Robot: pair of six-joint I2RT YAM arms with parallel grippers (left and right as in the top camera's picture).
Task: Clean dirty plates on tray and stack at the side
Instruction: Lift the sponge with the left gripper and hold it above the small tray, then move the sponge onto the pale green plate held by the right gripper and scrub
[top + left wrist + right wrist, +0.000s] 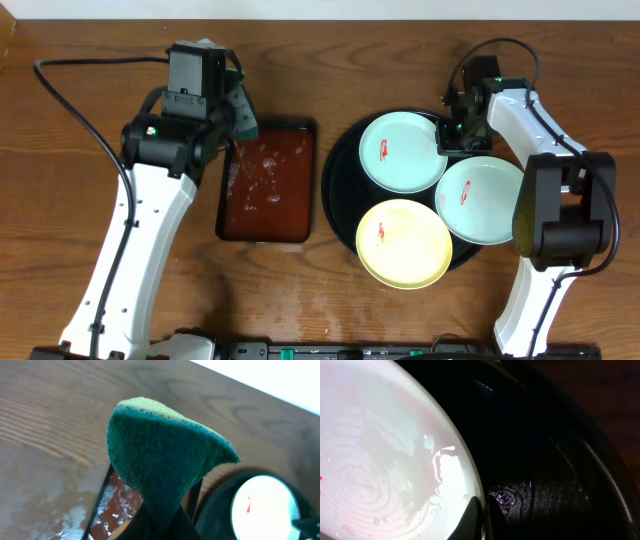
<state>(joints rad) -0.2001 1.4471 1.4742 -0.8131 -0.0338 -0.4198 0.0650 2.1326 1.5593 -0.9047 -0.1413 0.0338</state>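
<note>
Tray (338,205): large, round, glossy black, on the right half of the wooden table (300,300). It carries three small round plates.
- Mint plate (402,152) at 12 o'clock on the tray, red smear left of its centre.
- Second mint plate (482,202) at 3 o'clock, small red mark; its outer edge hangs past the tray's rim.
- Yellow plate (404,243) at 6 o'clock, red smear on its left; it also overhangs the rim.

Brown tray (268,180) at 9 o'clock of the black one, wet and patchy.

Left gripper (240,118): clamped on a green-and-yellow sponge (165,465), above the brown tray's top-left corner. The dark fingertips show at the bottom of the wrist view.

Right gripper (452,135): jaws closed, at the 12 o'clock plate's right edge. In the wrist view two dark fingertips show, one on each side of the plate's rim.
</note>
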